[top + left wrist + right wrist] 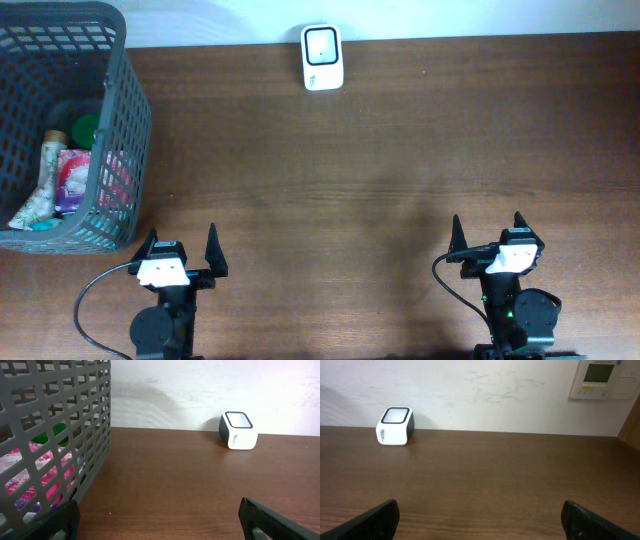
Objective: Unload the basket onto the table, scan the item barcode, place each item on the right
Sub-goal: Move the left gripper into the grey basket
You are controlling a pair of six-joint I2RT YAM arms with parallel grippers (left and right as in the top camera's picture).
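A white scanner with a dark window stands at the table's far edge, also in the left wrist view as the scanner and in the right wrist view as the scanner. Several packaged items lie in the grey basket at the far left; pink wrappers show through its mesh. My left gripper rests open at the near left, just in front of the basket, holding nothing. My right gripper is open at the near right, with bare table between its fingers.
The brown wooden table meets a white wall behind the scanner. A wall control panel hangs at the upper right in the right wrist view. The basket wall fills the left of the left wrist view.
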